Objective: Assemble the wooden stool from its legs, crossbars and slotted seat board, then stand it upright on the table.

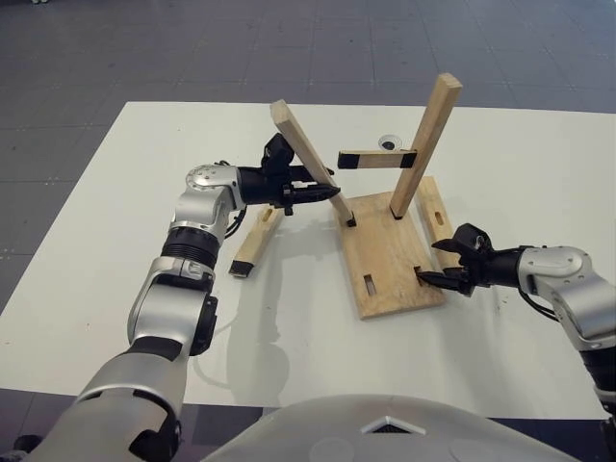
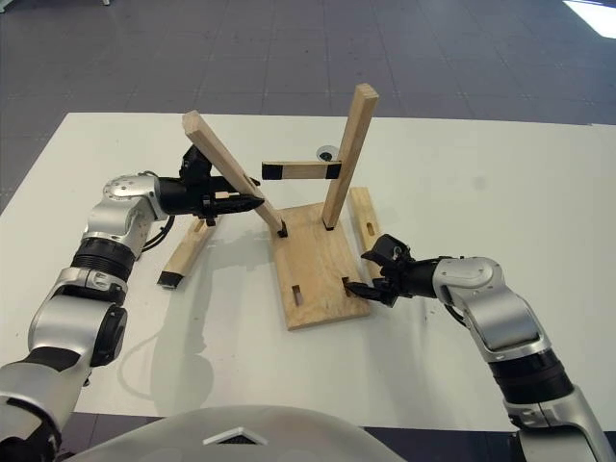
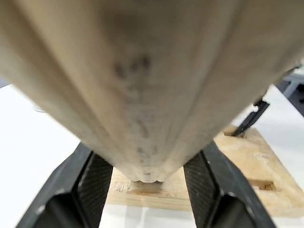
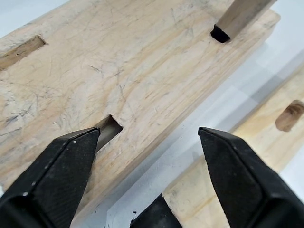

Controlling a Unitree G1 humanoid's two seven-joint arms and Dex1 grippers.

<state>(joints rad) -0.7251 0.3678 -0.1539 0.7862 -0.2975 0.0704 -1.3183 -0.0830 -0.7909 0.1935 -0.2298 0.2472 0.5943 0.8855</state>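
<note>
1. Left eye view: loose leg lies under left claw; slotted piece lies just beside right claw.
2. Left claw clamps tilted leg, its foot in the seat board. Right claw gapes wide, board's edge between its fingers.

No lettering, label, number or sign can be read on the slotted seat board, the leaning leg, the upright leg, the crossbar or the white table.
</note>
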